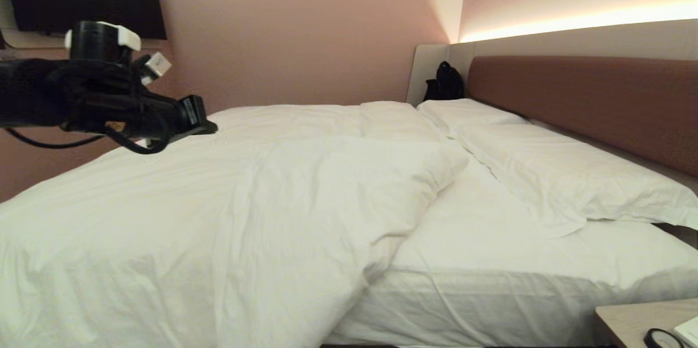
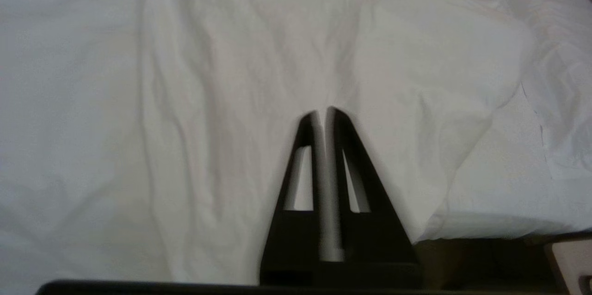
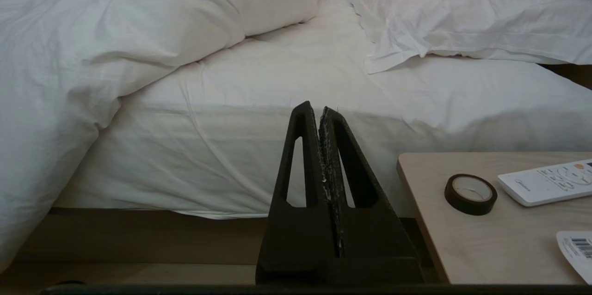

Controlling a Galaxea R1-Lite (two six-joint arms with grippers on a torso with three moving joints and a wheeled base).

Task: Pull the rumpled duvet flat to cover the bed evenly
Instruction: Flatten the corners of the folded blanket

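Observation:
The puffy white duvet [image 1: 218, 217] lies bunched over the left part of the bed [image 1: 491, 261], its folded edge ending short of the pillows and leaving bare sheet on the right. My left gripper [image 1: 204, 125] reaches out level over the duvet's far left side. In the left wrist view this gripper [image 2: 323, 112] is shut, tips at the creased duvet [image 2: 185, 101]; I see no fabric caught between the fingers. My right gripper [image 3: 317, 107] is shut and empty, held low beside the bed's near side, facing the mattress and the duvet [image 3: 92, 31].
Two flat white pillows [image 1: 572, 173] lie along the reddish-brown headboard [image 1: 589, 102]. A black bag [image 1: 444, 83] sits in the far corner. A pale wooden nightstand [image 3: 485, 239] at the near right holds a tape roll [image 3: 471, 193] and a white remote [image 3: 545, 181].

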